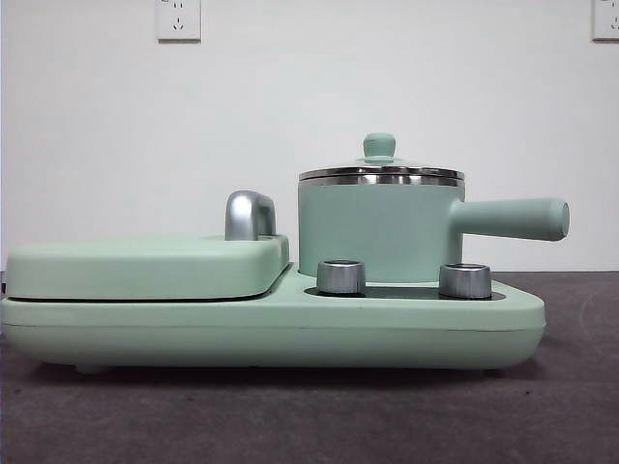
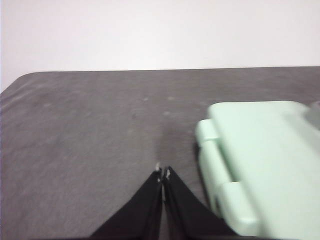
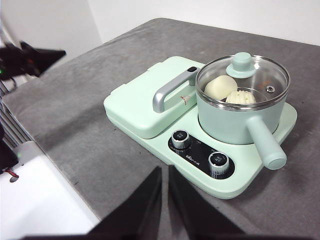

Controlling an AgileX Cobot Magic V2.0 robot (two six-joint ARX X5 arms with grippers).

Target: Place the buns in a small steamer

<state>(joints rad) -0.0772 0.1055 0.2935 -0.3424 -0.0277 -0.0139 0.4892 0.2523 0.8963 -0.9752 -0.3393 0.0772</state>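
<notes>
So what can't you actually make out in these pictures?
- Front view: the buns are hidden by the steamer wall.
- Right wrist view: print by the dials is too small.
- Left wrist view: blurred; the griddle lid is cut off at the edge.

2 buns (image 3: pixel 220 87) (image 3: pixel 241 97), 1 steamer (image 1: pixel 379 230), 1 lid (image 3: pixel 242 73), 2 knobs (image 1: pixel 340 276) (image 1: pixel 464 280), 2 wall sockets (image 1: pixel 178 18) (image 1: pixel 605 18)

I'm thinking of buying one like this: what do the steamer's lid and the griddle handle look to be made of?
The steamer's lid looks like clear glass in a polished steel rim: both buns show through it. Its knob is matte mint green, probably plastic. The griddle handle looks like chromed metal or plated plastic, satin and softly shiny.
</notes>
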